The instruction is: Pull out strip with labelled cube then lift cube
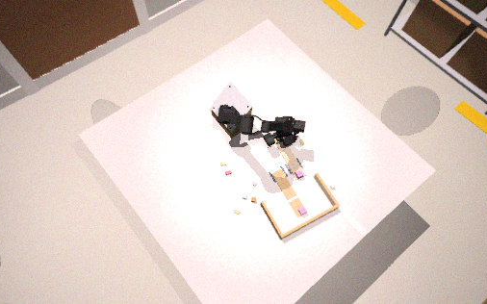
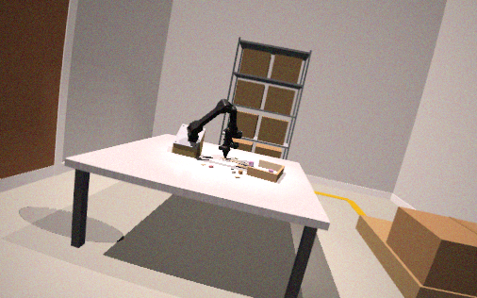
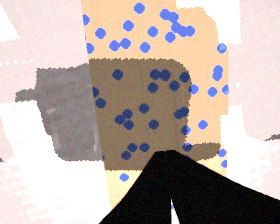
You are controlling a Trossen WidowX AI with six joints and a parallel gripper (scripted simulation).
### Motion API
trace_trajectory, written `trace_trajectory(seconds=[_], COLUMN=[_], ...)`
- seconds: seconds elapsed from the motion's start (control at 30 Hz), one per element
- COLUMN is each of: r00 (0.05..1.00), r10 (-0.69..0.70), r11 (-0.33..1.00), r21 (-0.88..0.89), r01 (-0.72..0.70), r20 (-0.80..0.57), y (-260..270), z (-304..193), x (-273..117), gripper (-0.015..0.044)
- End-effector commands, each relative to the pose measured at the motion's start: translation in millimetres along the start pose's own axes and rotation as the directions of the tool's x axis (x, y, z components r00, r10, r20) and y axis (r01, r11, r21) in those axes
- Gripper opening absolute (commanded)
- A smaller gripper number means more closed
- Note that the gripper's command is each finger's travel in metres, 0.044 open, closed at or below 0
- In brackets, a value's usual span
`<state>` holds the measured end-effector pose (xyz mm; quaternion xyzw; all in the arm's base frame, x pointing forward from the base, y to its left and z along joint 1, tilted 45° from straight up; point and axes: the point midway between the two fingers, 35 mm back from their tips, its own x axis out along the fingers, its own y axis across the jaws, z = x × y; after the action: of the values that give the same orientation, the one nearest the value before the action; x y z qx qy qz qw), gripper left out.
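Observation:
My gripper [image 1: 279, 141] [image 2: 225, 157] [image 3: 164, 160] is shut and points down, its tips at the surface of a tan strip [image 1: 289, 155] [image 3: 156, 42] with blue dots. I cannot tell if they press on it. The strip shows no break in its visible part; its near end is hidden under the gripper. A pink-purple cube [image 1: 299, 174] [image 2: 251, 163] sits on its far end. A second tan strip [image 1: 284, 184] has a pale gap across it; its far piece [image 1: 295, 206] carries another pink-purple cube [image 1: 302, 211] [image 2: 271, 171]. No label is readable.
A low tan wall [image 1: 310, 221] [image 2: 263, 175] encloses the second strip's far piece on three sides. Small dark guides [image 1: 273, 177] stand beside the strips. Small loose bits lie left of the strips, including a red one [image 1: 228, 172] [image 2: 211, 166] and an orange one [image 1: 253, 199] [image 2: 240, 173].

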<state>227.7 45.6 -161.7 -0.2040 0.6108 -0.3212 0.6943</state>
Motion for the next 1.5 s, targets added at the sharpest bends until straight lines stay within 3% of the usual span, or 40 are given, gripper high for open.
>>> trace_trajectory(seconds=[0.0, 0.63, 0.8, 0.93, 1.47], r00=[0.999, 0.999, 1.0, 1.0, 1.0], r10=[-0.014, -0.014, -0.011, -0.012, -0.013], r11=[1.0, 1.0, 1.0, 1.0, 1.0], r21=[-0.007, -0.007, -0.007, -0.007, 0.017], r01=[0.014, 0.014, 0.011, 0.012, 0.013], r20=[-0.029, -0.029, -0.027, -0.029, -0.027], y=[-4.6, -4.6, 1.6, 1.6, -0.6], z=[-9.1, -9.1, 2.1, 2.1, 68.6], x=[5.7, 5.7, -40.4, -42.9, -47.2], gripper=[0.0, 0.0, 0.0, 0.0, 0.042])
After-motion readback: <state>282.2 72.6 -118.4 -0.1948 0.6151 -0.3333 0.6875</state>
